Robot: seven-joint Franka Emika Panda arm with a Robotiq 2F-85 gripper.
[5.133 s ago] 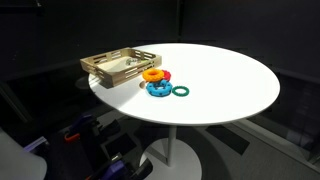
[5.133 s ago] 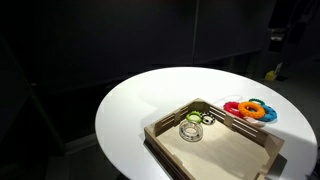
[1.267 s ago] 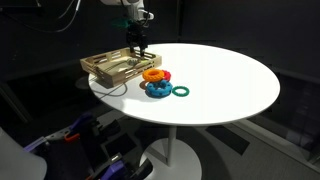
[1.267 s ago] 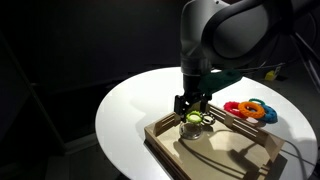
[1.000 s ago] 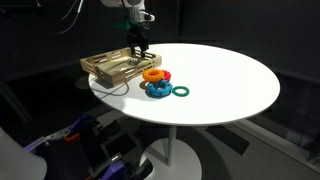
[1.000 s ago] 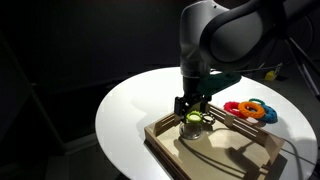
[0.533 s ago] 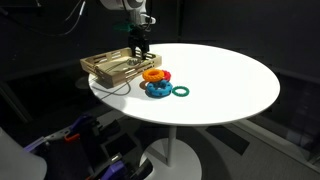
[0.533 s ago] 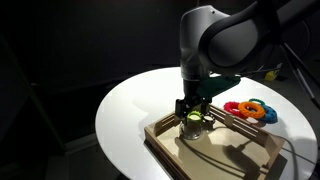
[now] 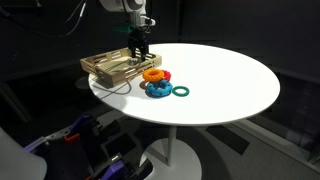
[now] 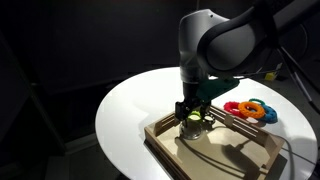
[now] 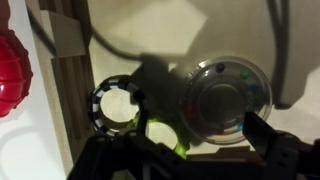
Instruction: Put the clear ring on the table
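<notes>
tray walls close, table (beyond rings) open

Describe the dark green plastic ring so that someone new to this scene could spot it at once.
On the large round white tabletop, find the light wooden slatted tray near the edge. Beside it sits a cluster of small coloured plastic rings; the dark green ring lies flat at the end farthest from the tray, beside the blue ring, and is the darkest one there.

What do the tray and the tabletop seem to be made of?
The tray looks like pale unfinished wood, matte, built from separate slats. The table is smooth, uniform white with a slight sheen, probably laminate or painted board; the pictures cannot settle which.
</notes>
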